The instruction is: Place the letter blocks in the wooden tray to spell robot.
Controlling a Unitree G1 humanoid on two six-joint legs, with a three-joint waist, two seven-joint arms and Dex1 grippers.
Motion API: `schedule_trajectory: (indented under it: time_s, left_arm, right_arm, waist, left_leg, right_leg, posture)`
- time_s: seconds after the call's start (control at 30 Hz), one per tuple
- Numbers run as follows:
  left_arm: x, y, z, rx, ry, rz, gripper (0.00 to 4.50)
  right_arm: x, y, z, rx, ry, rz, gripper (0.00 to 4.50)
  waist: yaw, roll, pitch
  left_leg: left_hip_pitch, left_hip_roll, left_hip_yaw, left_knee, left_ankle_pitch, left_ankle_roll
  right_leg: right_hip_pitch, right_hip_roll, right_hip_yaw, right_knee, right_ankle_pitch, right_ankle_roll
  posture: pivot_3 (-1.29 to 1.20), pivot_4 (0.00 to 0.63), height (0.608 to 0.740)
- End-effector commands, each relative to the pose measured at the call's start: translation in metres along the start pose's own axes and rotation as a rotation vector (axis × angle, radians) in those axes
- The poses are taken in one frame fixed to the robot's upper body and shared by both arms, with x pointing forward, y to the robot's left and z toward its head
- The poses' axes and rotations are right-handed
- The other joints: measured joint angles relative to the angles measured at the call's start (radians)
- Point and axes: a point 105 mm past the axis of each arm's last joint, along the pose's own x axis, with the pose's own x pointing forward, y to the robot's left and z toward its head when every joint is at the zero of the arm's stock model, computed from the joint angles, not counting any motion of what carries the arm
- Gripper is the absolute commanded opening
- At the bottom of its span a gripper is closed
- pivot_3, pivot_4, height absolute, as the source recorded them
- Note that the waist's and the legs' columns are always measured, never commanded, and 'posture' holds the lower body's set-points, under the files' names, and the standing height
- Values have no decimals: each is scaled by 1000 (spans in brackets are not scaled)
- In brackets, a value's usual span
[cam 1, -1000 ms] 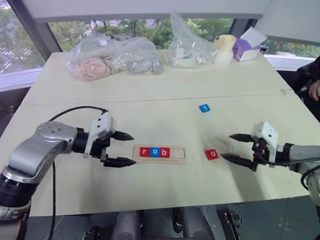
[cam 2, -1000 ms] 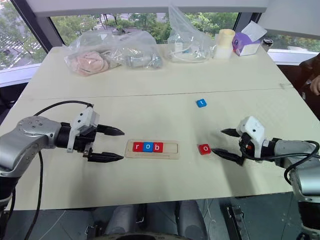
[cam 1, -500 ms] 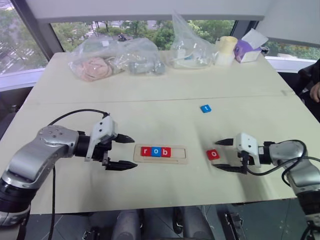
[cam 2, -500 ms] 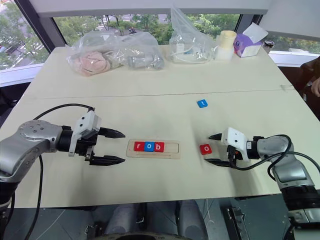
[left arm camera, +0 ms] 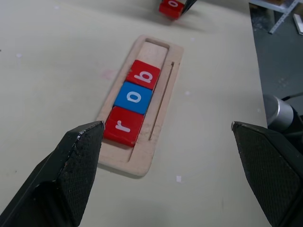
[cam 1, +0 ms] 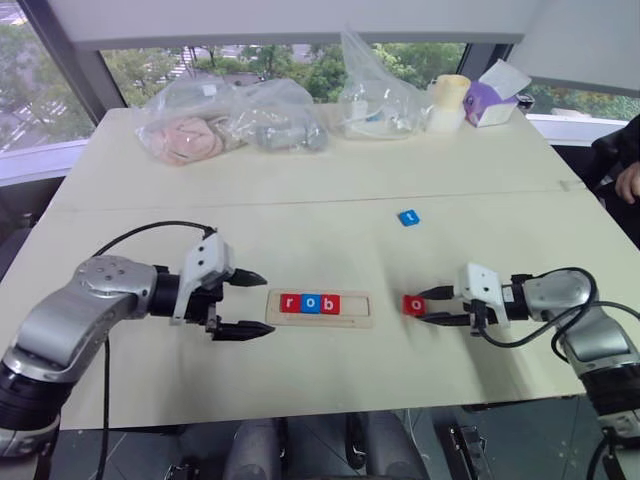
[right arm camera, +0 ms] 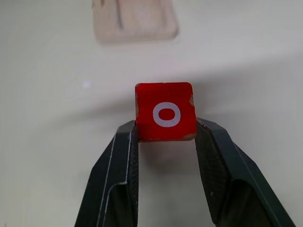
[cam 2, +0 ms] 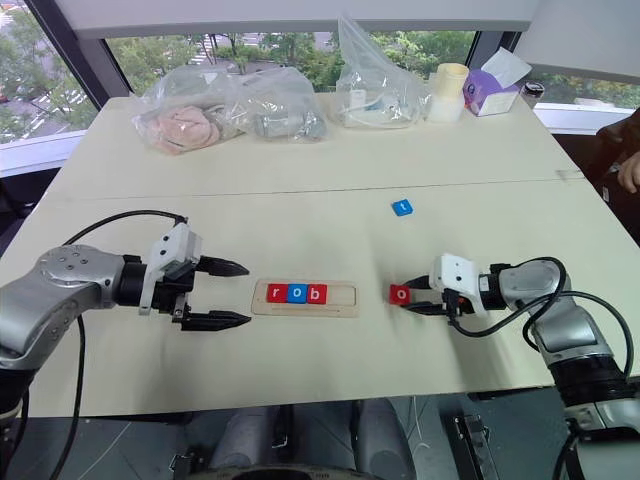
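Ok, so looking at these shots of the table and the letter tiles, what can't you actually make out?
- Whether the red o tile, pinched in the right claw, is off the table: no view settles it.
- Contents of the plastic bags, head views: crumpled film blurs them.
- The person's hand: cut off by the picture's edge.
- The wooden tray, right wrist view: blurred, its far part cut off.

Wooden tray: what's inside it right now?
The tray holds red r, blue o and red b in a row from one end; the remaining groove is bare wood. Nothing covers it.
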Motion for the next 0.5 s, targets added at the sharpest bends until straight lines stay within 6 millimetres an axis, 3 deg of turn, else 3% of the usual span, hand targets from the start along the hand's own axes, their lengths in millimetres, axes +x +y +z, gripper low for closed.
schedule_trajectory:
  time_s: [0.03, 0.2, 0.33, 0.5]
  left_arm:
    - [-3, 2, 8, 35, -20, 13, 4500]
    - [0, 0, 7, 53, -2, -27, 4500]
    - [5, 1, 3, 70, 21, -50, 4500]
    - [5, 2, 3, 66, 18, -34, 4500]
  right_arm:
    - [3, -6, 40, -27, -80, -25, 1118]
    - [24, -7, 62, 5, -93, 2, 1118]
    - [50, -7, 53, 5, 30, 42, 1118]
    - [58, 0, 61, -11, 36, 91, 1118]
  waist:
    - [0, 0, 0]
    - [0, 0, 0]
    - [1, 0, 0]
    - [2, 0, 0]
  left_leg:
    - [0, 0, 0, 0, 0, 0]
    - [0, 0, -1, 0, 0, 0]
    - [0, 0, 0, 0, 0, 0]
    - [-1, 0, 1, -1, 0, 0]
  right_leg:
    - [0, 0, 0, 0, 0, 0]
    - [0, 0, 0, 0, 0, 0]
    - [-1, 0, 0, 0, 0, 0]
    - [-1, -1, 0, 0, 2, -4]
  posture:
    - [0, 150, 739]
    - [0, 150, 739]
    - [0, 150, 739]
    - [0, 150, 739]
